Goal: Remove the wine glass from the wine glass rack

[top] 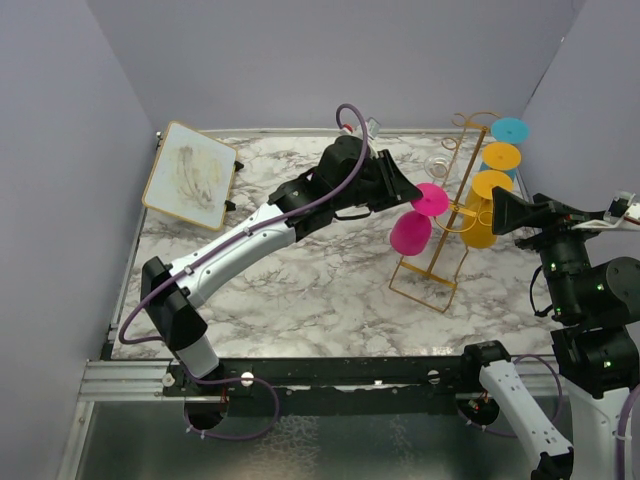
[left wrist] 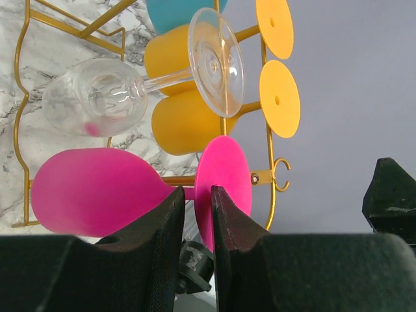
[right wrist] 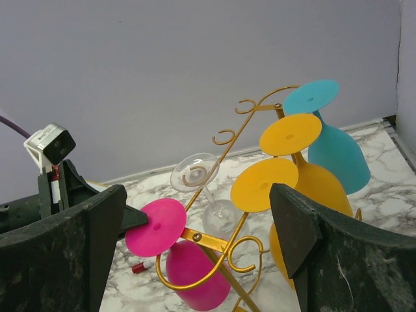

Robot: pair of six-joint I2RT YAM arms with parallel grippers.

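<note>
A: Left tool point(left wrist: 196, 192)?
B: Part open, with its fingers on either side of the foot of the pink wine glass point(left wrist: 97, 192); the glass hangs bowl-down on the wine glass rack point(right wrist: 209, 239), over the bench point(top: 300, 290).
A: Right tool point(right wrist: 198, 198)?
B: Spread wide, gripping nothing; it is near the yellow glasses point(right wrist: 276, 182), not touching them.

We see a rack point(right wrist: 209, 239) of thin gold metal wire with a bright shine. The clear glass point(left wrist: 97, 97) is transparent and glossy, while the pink glass point(left wrist: 91, 192), the yellow glasses point(left wrist: 185, 123) and the teal glass point(right wrist: 338, 153) look opaque, smooth and matt, like plastic. The table point(top: 300, 290) has a smooth marble-patterned top with a faint sheen, and the fingers point(left wrist: 162, 253) of the left gripper point(left wrist: 197, 190) look like rough, matt black plastic.
</note>
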